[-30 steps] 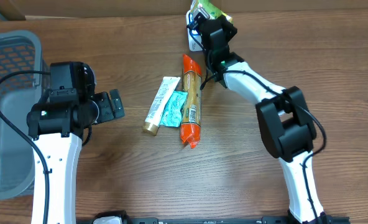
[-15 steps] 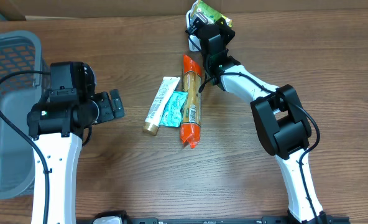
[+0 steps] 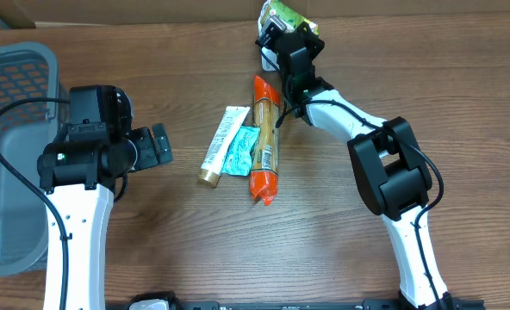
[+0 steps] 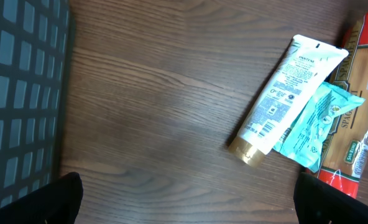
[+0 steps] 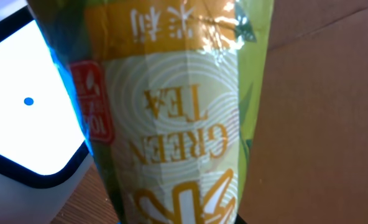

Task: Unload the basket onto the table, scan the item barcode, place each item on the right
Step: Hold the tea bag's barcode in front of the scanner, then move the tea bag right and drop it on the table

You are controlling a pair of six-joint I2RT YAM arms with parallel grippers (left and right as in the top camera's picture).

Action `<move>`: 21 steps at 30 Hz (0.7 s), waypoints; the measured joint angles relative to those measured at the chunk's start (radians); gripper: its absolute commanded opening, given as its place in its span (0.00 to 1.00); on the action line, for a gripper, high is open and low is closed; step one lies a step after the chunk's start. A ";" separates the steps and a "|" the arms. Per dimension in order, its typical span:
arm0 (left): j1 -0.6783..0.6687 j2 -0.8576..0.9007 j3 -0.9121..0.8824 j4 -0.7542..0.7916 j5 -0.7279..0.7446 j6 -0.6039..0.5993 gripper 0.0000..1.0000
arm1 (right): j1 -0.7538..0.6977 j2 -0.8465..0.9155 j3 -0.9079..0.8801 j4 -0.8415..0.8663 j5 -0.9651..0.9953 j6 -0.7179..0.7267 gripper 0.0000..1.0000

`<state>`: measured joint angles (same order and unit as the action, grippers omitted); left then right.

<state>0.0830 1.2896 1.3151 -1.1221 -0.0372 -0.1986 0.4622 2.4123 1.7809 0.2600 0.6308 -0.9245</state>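
Brown wooden worktop [image 3: 195, 250] is seen across the whole scene. At far left a grey basket [image 3: 14, 129] is set. To its right the left gripper [image 3: 162, 145] is held with its jaws spread wide and nothing between them. Toward the middle a white tube [image 3: 219, 146], a teal sachet [image 3: 240, 153] and an orange spaghetti pack [image 3: 264, 138] are laid touching one another. At the far edge, the green tea packet [image 3: 287, 15] is clamped in the closed right gripper [image 3: 279, 33], just beside a white device [image 5: 22, 124] marked with a blue dot.
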 measured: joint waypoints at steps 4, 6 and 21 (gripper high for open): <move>0.000 0.000 0.000 0.000 0.000 0.000 0.99 | -0.005 0.000 0.000 0.000 -0.002 0.000 0.04; 0.000 0.000 0.000 0.000 0.000 0.000 1.00 | -0.004 0.000 0.000 0.012 0.008 -0.001 0.04; 0.000 0.000 0.000 0.000 0.000 0.000 0.99 | 0.047 -0.187 -0.013 -0.586 -0.046 0.221 0.04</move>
<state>0.0830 1.2896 1.3148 -1.1221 -0.0372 -0.1986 0.5087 2.2250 1.7676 -0.3264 0.5850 -0.7036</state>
